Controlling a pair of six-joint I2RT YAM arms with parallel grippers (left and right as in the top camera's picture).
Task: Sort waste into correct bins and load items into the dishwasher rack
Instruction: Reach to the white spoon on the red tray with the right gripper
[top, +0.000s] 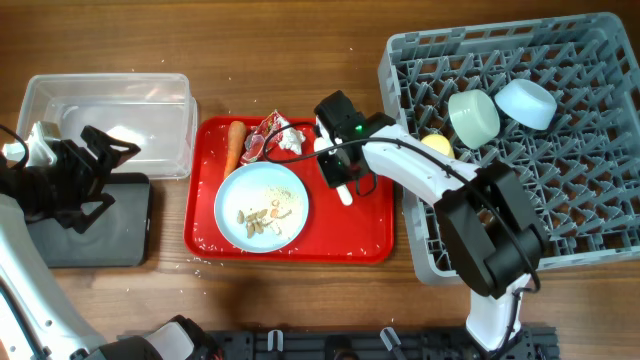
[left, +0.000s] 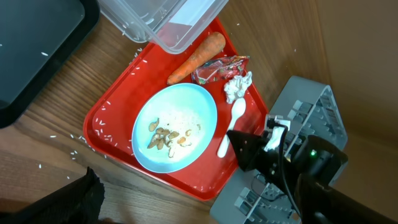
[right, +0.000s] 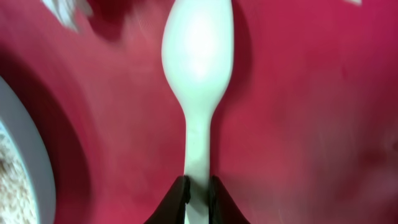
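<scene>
A white spoon (top: 345, 192) lies on the red tray (top: 370, 235), right of the pale blue plate (top: 262, 207) that holds beige scraps (top: 262, 215). My right gripper (top: 340, 172) is shut on the spoon's handle; in the right wrist view its fingers (right: 198, 193) clamp the spoon (right: 198, 56). The orange carrot (top: 234, 147), the wrapper (top: 262, 138) and the tissue (top: 296, 135) lie at the tray's back. A mint bowl, a white bowl and the yellow cup (top: 437, 145) sit in the grey rack (top: 560, 200). My left gripper (top: 105, 175) is open and empty between the clear tub (top: 110, 105) and the black tray (top: 95, 235).
The rack's left wall stands close to the red tray's right edge. Rice grains are scattered on the wooden table round the tray. My right arm reaches from the rack's front corner over the tray.
</scene>
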